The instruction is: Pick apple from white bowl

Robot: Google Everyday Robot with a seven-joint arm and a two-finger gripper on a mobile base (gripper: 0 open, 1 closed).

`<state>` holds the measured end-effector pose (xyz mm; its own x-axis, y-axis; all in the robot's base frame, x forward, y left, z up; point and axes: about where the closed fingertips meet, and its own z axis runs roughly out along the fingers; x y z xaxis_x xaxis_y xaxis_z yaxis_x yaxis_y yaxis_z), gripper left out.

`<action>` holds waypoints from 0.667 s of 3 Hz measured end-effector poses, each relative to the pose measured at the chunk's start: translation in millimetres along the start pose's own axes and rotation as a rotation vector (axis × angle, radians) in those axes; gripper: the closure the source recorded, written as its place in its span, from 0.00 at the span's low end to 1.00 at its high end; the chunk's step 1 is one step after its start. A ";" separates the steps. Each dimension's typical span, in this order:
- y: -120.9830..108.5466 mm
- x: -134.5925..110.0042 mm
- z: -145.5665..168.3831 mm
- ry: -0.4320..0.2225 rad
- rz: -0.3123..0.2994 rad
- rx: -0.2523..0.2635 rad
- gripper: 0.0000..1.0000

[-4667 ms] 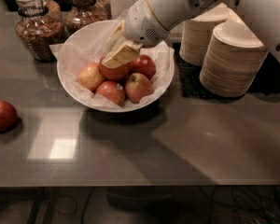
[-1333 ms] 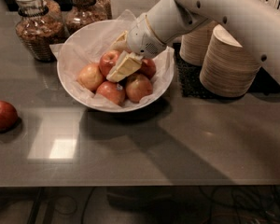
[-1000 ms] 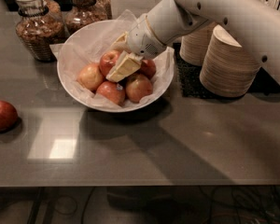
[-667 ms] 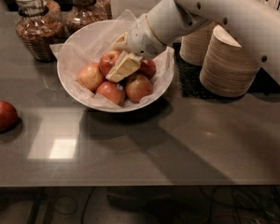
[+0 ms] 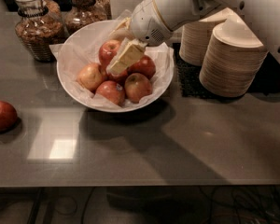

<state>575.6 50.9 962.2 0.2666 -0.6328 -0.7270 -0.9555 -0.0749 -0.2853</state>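
The white bowl [image 5: 72, 85], lined with crumpled white paper, stands at the back middle of the grey table and holds several apples. A red-orange apple [image 5: 109, 51] lies at the back of the pile. A paler yellow-pink apple [image 5: 91, 76] lies to the left. Three more red apples [image 5: 138, 86] lie at the front and right. My gripper [image 5: 122, 59] reaches down from the upper right into the bowl. It sits over the middle of the pile, right beside the red-orange apple and touching or nearly touching it. It hides part of an apple beneath it.
A lone dark red apple [image 5: 2, 116] lies at the table's left edge. Two glass jars [image 5: 37, 29] stand behind the bowl. Two stacks of beige disposable bowls [image 5: 233, 59] stand on a black mat [image 5: 191, 80] to the right.
Since 4.7 s ago the gripper has shifted slightly up and right, uncovering the red-orange apple at the back of the pile. Over the last second the gripper has visibly moved.
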 end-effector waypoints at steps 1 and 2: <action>-9.0 -22.1 -33.4 -0.045 -0.047 0.045 1.00; -9.0 -22.1 -33.4 -0.045 -0.047 0.045 1.00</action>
